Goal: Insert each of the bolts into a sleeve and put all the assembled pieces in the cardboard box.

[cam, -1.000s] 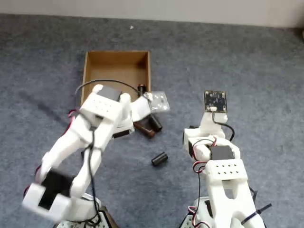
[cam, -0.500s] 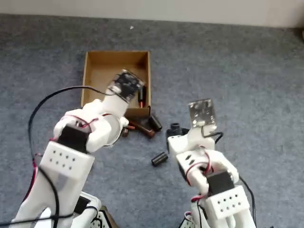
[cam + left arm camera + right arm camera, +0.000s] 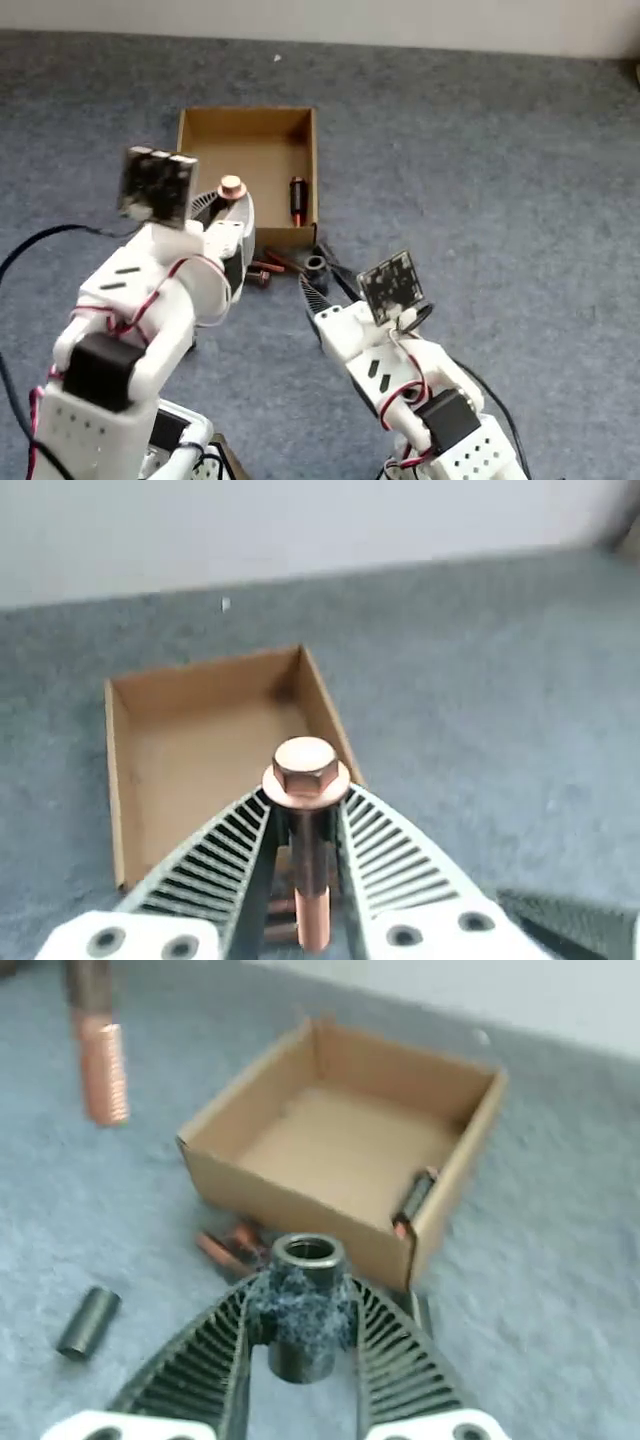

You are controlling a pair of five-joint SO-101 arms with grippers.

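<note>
Floor: grey carpet (image 3: pixel 500 150) is lying under everything.
Left gripper (image 3: pixel 305 798): is squeezing a shiny copper bolt (image 3: pixel 305 767), with the head poking up above its fingers.
Right gripper (image 3: pixel 302 1300): is pinching a dark sleeve (image 3: pixel 298 1345), with the hole facing up between its fingers.
Box (image 3: pixel 245 120): is sitting just past both grippers.
Risk: the bolt may be coming in tilted, missing the small hole, then slipping and dropping.

The left arm (image 3: pixel 160 290) and right arm (image 3: pixel 365 350) are white plastic with black motor blocks (image 3: pixel 100 370), thin red and black cables (image 3: pixel 45 236), and a dark circuit board (image 3: pixel 392 285) at each wrist. The left gripper (image 3: pixel 305 798) and right gripper (image 3: pixel 302 1300) have dark ribbed fingers (image 3: pixel 225 850) fastened by screws (image 3: pixel 105 942).
</note>
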